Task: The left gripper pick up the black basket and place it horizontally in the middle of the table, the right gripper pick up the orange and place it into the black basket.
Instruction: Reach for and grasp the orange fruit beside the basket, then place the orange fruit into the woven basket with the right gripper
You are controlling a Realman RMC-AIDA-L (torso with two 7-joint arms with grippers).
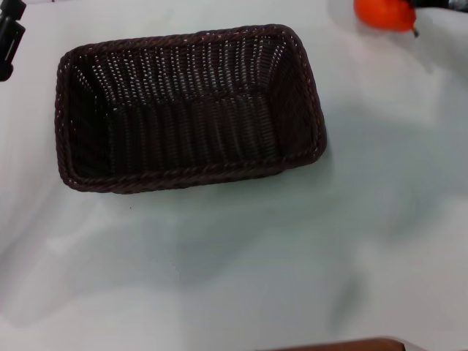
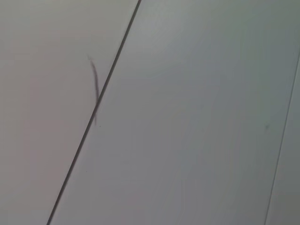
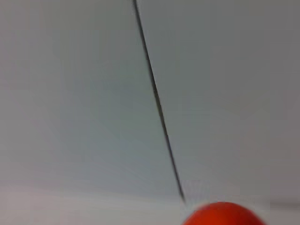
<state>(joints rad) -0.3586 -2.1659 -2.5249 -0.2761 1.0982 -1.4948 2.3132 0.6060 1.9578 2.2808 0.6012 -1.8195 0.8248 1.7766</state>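
The black basket [image 1: 190, 110] sits upright on the counter [image 1: 292, 256], its opening facing up and its long axis running left to right across the head view, tilted slightly so its right end lies a little farther from the robot. Its braided rim is whole all the way round, the sloping woven walls fall to a flat dark floor, and nothing lies inside.

Bare counter spreads wide on the near side of the basket and to its right; a narrower strip shows along its left end and far side. A brown edge [image 1: 344, 345] peeks in at the near border of the head view.

The orange [image 1: 386, 13] lies at the far right, well apart from the basket's right end, cut off by the frame, with a short dark stem pointing to the near right. In the right wrist view it shows as a red-orange curve [image 3: 222, 214] at the picture's edge, below pale panels split by a thin dark seam [image 3: 157, 101].

The left gripper [image 1: 9, 35] shows only as a blocky black tip at the far left corner, near the basket's left end but clear of it; whether its fingers are apart or together cannot be told. A dark tip beside the orange may be the right arm; too little shows to be sure.
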